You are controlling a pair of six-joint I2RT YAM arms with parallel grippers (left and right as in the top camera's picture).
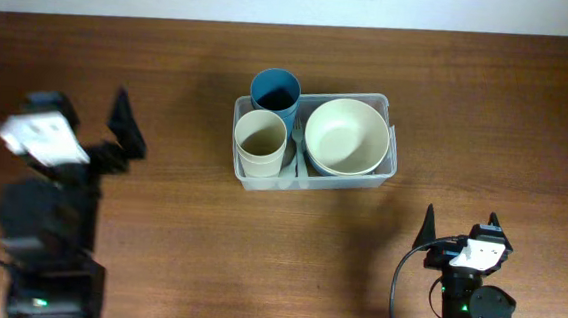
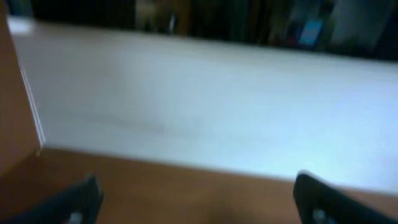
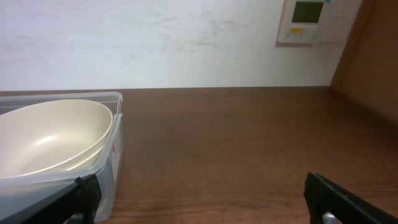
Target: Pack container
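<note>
The clear rectangular plastic container [image 1: 322, 183], long axis left-to-right, lies ahead-left of the right gripper [image 1: 459, 229], nearer than the left gripper [image 1: 82, 115]. Both claws gape empty

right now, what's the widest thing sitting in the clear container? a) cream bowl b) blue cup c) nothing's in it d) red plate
a: the overhead view shows a cream bowl filling one end of the container, wider than the blue cup and the cream cup beside it.
</note>
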